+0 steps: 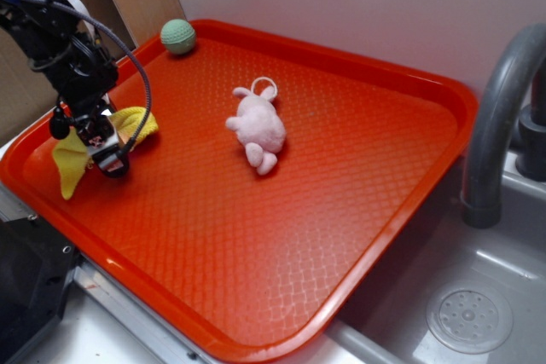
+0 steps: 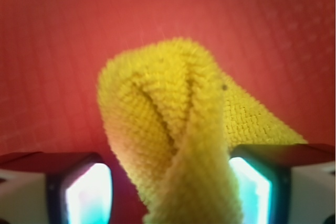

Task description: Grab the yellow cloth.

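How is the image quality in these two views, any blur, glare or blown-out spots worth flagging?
Exterior view: mostly sharp, soft sheen on the red tray, yellow cloth partly hidden behind the hand. Wrist view: the cloth fills the frame at close range and is slightly soft, the tray behind is blurred, and the fingers glow blown-out white-cyan.

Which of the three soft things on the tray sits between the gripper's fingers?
The yellow cloth, bunched between the gripper. The pink plush bunny and green knitted ball lie apart, untouched.
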Controlling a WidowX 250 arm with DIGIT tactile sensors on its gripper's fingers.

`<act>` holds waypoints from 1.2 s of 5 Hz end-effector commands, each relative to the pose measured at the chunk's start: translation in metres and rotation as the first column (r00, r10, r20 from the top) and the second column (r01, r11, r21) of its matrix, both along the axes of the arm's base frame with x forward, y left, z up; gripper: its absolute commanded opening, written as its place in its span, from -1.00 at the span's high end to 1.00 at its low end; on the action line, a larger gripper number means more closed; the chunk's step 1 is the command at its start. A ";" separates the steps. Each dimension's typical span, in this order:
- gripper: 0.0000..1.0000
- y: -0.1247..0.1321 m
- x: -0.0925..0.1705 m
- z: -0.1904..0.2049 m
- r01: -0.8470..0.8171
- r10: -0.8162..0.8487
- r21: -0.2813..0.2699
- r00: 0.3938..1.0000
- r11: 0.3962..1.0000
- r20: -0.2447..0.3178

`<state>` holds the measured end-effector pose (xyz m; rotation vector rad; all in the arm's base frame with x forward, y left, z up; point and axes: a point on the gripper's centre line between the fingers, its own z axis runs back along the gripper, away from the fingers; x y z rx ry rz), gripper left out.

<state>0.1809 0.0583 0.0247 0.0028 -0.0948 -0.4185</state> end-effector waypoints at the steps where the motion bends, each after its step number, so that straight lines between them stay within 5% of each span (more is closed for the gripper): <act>1: 1.00 0.005 0.010 0.005 -0.012 0.012 -0.008 1.000 1.000 -0.004; 3: 1.00 0.023 0.011 0.046 -0.113 0.113 0.000 0.993 0.994 0.041; 4: 1.00 0.009 0.011 0.096 -0.293 0.298 -0.068 0.950 0.954 0.096; 6: 1.00 -0.078 0.048 0.198 -0.452 0.449 -0.188 0.892 0.872 -0.058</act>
